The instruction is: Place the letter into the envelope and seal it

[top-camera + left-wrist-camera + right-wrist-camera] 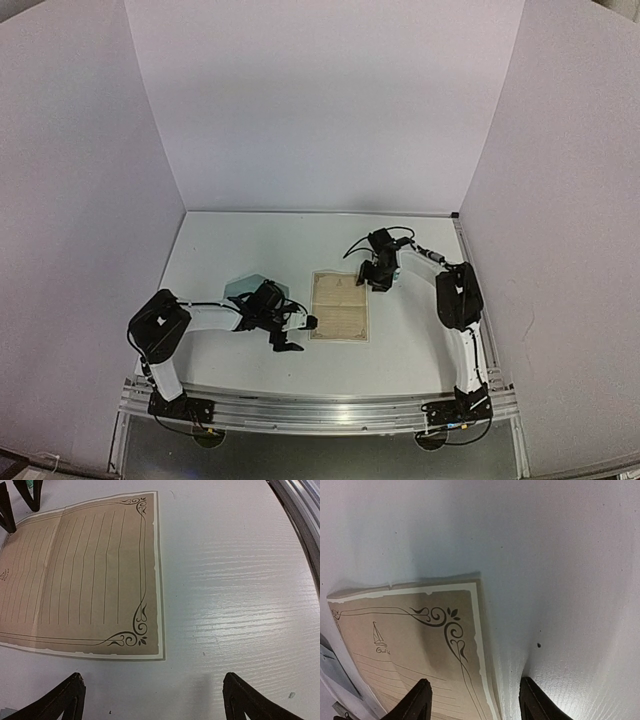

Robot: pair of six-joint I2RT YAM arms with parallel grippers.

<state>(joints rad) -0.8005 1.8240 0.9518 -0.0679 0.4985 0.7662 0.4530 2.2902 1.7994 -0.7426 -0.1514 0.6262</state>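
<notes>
The letter (339,306) is a cream-tan sheet with a dark ornate border, flat on the white table between the arms. It also shows in the left wrist view (80,580) and the right wrist view (415,645). The pale teal envelope (243,287) lies behind the left wrist, mostly hidden by it. My left gripper (291,334) is open and empty, low over the table at the letter's near left corner (152,695). My right gripper (373,281) is open and empty, its jaws straddling the letter's far right edge (472,700).
White walls enclose the table (260,240) on three sides. A metal rail (320,410) runs along the near edge by the arm bases.
</notes>
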